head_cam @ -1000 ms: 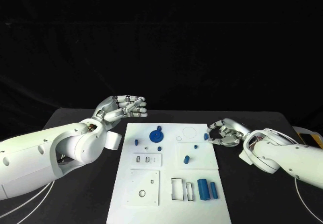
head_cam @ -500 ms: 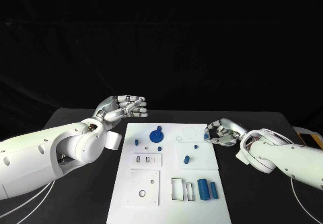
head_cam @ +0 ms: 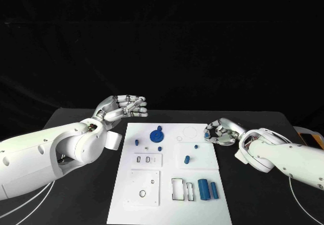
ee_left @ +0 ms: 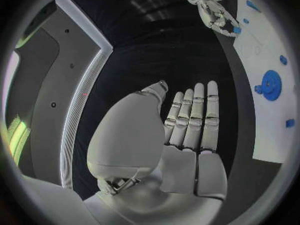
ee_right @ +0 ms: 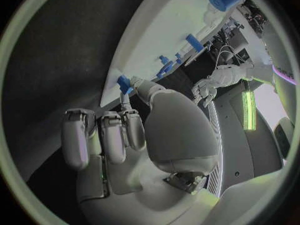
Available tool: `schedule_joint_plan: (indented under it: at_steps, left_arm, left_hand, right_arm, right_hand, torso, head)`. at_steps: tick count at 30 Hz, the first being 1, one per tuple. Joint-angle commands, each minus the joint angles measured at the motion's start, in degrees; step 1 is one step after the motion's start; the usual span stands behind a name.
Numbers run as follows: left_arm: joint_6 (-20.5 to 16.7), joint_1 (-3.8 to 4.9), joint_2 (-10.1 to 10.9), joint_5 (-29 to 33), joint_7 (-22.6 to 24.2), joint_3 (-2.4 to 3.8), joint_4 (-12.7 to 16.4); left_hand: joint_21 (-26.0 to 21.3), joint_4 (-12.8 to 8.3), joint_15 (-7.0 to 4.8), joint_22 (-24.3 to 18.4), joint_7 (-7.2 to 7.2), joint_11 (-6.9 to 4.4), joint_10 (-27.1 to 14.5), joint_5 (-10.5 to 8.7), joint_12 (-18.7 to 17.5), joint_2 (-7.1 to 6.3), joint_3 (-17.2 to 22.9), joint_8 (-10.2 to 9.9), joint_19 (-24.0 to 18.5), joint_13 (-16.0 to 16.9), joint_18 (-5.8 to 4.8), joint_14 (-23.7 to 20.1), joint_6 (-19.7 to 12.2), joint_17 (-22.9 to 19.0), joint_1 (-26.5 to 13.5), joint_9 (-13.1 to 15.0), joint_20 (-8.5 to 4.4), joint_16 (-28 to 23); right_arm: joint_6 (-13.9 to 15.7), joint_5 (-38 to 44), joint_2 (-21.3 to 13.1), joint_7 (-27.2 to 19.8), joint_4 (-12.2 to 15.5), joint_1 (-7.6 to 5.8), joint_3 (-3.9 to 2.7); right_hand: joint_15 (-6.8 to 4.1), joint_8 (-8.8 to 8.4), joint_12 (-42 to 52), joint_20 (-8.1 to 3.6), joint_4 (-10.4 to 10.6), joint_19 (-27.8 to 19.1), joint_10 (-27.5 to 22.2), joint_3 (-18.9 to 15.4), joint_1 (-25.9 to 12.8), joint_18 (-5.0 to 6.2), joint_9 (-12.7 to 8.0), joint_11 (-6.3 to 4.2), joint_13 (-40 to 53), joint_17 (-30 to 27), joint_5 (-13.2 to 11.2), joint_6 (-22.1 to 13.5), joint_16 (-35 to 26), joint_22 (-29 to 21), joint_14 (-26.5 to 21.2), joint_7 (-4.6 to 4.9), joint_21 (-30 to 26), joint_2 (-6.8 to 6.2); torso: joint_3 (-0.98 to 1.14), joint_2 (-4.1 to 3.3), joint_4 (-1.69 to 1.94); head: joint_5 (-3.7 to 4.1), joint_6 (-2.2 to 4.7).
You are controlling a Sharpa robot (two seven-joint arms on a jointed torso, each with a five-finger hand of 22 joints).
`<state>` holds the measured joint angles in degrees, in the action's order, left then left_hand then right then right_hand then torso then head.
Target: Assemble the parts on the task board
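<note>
Overhead, the task board [head_cam: 170, 164] lay as a long white plate running away from the robot on the black table [head_cam: 81, 206], and the right hand [head_cam: 221, 132] sat curled at its far right edge with little of its grasp visible. From the right wrist, though, a small blue part [ee_right: 124, 83] showed pinched at the fingertips [ee_right: 129, 101], right against the board's edge — the left wrist view caught the same blue piece [ee_left: 237, 30] from across the table. The left hand [head_cam: 124, 108] hovered just off the board's far left corner, holding nothing, fingers straight and side by side in its own wrist view. On the board, a blue gear [head_cam: 157, 136] lay near the far end, and two blue cylinders [head_cam: 208, 189] lay at the near end, long axes along the board's length. No writing could be read.
</note>
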<state>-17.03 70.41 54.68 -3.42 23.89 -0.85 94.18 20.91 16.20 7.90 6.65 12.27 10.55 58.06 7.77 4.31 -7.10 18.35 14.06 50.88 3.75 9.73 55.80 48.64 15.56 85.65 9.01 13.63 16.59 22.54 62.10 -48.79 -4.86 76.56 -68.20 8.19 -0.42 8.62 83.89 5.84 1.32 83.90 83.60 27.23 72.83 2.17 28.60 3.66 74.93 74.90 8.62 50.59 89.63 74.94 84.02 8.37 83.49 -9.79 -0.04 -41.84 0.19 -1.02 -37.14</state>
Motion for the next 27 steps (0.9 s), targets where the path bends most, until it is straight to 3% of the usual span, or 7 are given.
schedule_joint_plan:
  at_steps: [1,17,22,27]
  left_arm:
    - [1.01,0.06,-0.07,0.07,0.29,0.04,0.11]
    - [1.04,0.06,-0.01,0.07,0.20,0.04,0.11]
    - [1.04,0.06,0.02,0.07,0.17,0.04,0.11]
    - [1.02,0.06,0.07,0.07,0.16,0.04,0.12]
  left_hand:
    - [-0.34,0.01,0.11,-0.08,1.85,0.31,-0.05,-0.16,-0.32,-0.33,0.30,-0.21,-0.10,0.09,0.72,-0.18,-0.38,0.06,0.24,-0.05,0.25,-0.22]
    - [-0.36,-0.01,0.11,-0.16,1.83,0.29,0.00,-0.16,-0.40,-0.46,0.54,-0.28,-0.11,0.10,0.73,-0.18,-0.35,0.25,0.24,-0.07,0.27,-0.37]
    - [-0.36,-0.01,0.11,-0.16,1.83,0.29,0.00,-0.16,-0.40,-0.46,0.54,-0.28,-0.11,0.10,0.73,-0.18,-0.35,0.25,0.24,-0.07,0.27,-0.37]
    - [-0.36,-0.01,0.11,-0.16,1.83,0.29,0.00,-0.16,-0.40,-0.46,0.54,-0.28,-0.11,0.10,0.73,-0.18,-0.35,0.25,0.24,-0.07,0.27,-0.37]
  right_arm:
    - [-0.49,0.10,0.14,0.24,-0.20,0.12,0.02]
    - [-0.43,0.39,0.49,0.17,-0.84,0.52,0.03]
    - [0.44,0.07,0.49,-0.38,-0.79,0.56,0.03]
    - [2.04,-0.41,0.46,-1.25,-0.78,0.58,0.03]
  right_hand:
    - [0.14,0.19,0.37,0.09,-0.01,0.93,0.79,0.48,-0.12,-0.15,0.08,0.01,8.55,14.76,-0.27,0.42,0.28,9.00,5.90,-0.05,0.22,0.59]
    - [0.16,0.28,0.47,0.07,-0.11,0.98,0.89,0.77,-0.22,-0.16,0.10,0.08,8.66,14.82,-0.46,1.02,0.30,9.06,5.92,0.05,0.25,0.65]
    - [0.11,1.01,0.75,0.05,-0.08,1.14,1.18,1.63,-0.52,-0.22,0.36,-0.06,8.96,14.92,-0.57,3.25,0.32,9.27,5.94,-0.17,0.41,1.54]
    - [-0.49,2.40,1.22,-0.38,-0.12,1.46,1.70,2.65,-0.69,-0.32,0.98,-0.85,9.49,15.10,-0.65,5.97,0.37,9.68,5.98,-1.12,0.76,3.14]
  torso:
    - [0.03,-0.01,-0.03]
    - [0.05,-0.01,-0.07]
    - [0.06,-0.02,-0.06]
    - [0.05,0.00,-0.02]
  head:
    - [-0.04,-0.05]
    - [-0.11,-0.19]
    - [-0.08,-0.23]
    - [0.00,-0.29]
